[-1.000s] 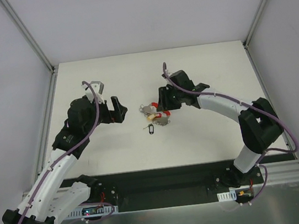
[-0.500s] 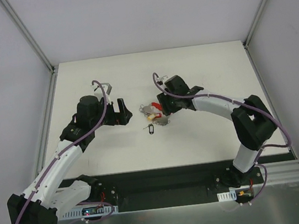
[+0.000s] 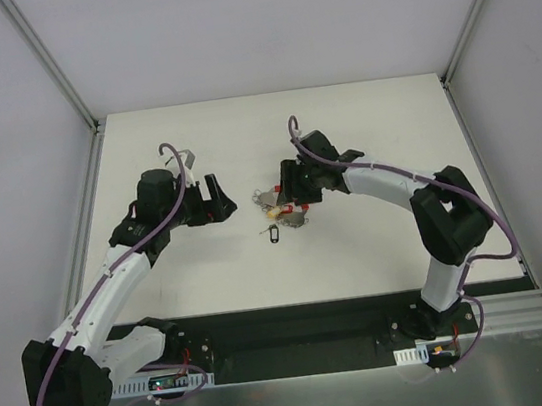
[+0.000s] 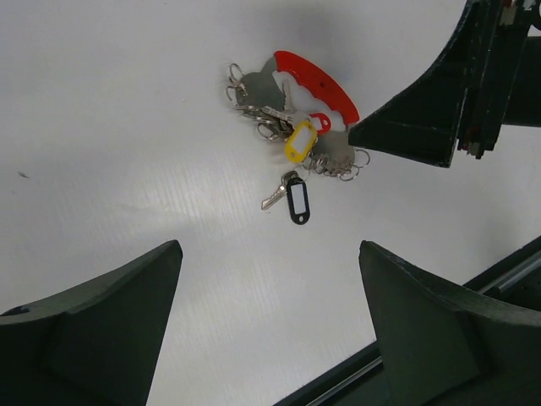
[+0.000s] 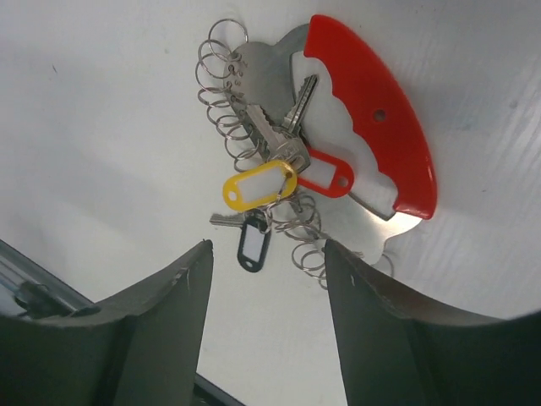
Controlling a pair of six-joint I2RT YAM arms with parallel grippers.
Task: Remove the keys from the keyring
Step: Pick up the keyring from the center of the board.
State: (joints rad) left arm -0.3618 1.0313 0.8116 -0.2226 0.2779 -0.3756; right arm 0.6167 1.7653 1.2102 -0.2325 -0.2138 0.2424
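The keyring [image 5: 372, 110] is a silvery plate with a curved red plastic grip and several small wire rings along its edge; it lies flat on the white table [image 3: 377, 239]. Silvery keys [image 5: 279, 127] lie across it, beside a yellow tag [image 5: 258, 186] and a red tag [image 5: 325, 178]. A black tag [image 4: 297, 201] with a small key [image 4: 272, 199] sits at the bunch's near edge; I cannot tell whether it hangs on a ring. My right gripper [image 5: 269, 279] hovers open just over the bunch [image 3: 282, 206]. My left gripper [image 4: 269, 254] is open, left of it, holding nothing.
White walls with metal corner posts [image 3: 56, 72] close the table at the back and sides. The black base rail [image 3: 288, 327] runs along the near edge. The right gripper's finger [image 4: 423, 127] reaches into the left wrist view beside the keyring.
The left arm has swung its wrist round and its gripper edged slightly towards the bunch, jaws a little narrower. The right gripper's jaws have opened wider over the keyring. The keys have not moved.
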